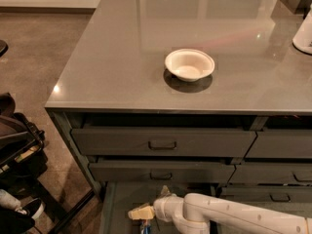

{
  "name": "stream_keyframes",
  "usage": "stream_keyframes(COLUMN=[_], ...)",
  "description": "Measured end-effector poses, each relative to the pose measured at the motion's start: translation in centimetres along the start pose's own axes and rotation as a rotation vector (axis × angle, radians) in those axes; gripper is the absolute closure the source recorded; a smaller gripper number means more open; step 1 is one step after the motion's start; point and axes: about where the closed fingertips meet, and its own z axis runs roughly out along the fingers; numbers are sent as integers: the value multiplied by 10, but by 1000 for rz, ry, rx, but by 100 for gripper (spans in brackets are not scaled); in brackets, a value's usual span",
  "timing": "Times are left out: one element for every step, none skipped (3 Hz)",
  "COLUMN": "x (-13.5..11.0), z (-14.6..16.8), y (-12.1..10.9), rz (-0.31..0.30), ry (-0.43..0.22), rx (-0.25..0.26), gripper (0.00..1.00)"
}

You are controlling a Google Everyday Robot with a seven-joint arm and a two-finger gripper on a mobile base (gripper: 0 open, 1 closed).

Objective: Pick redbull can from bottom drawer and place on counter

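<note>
The bottom drawer point(121, 199) stands pulled open below the two handled drawers. My gripper point(145, 212), on the white arm that reaches in from the lower right, hangs low inside the drawer near its left part. A bit of the blue redbull can point(145, 226) shows right under the gripper at the picture's lower edge; the rest of the can is cut off. I cannot see whether the gripper touches it. The glossy grey counter point(122, 57) lies above.
A white bowl point(189, 64) sits in the middle of the counter. A white appliance point(304, 33) stands at its right edge. Two shut handled drawers point(162, 143) are above the open one. Dark bags and a black frame point(19, 169) stand on the floor at the left.
</note>
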Motion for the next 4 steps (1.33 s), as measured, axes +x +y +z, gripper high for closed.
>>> stream_keyframes(x=[15,34,50,53], z=[17,39,61,64], y=[-1,-1,-1,-1], rz=[37,100,133,142], ry=[4,6,-11,-13], rx=[-39,-73,-100,-104], gripper=[0,0,0,0])
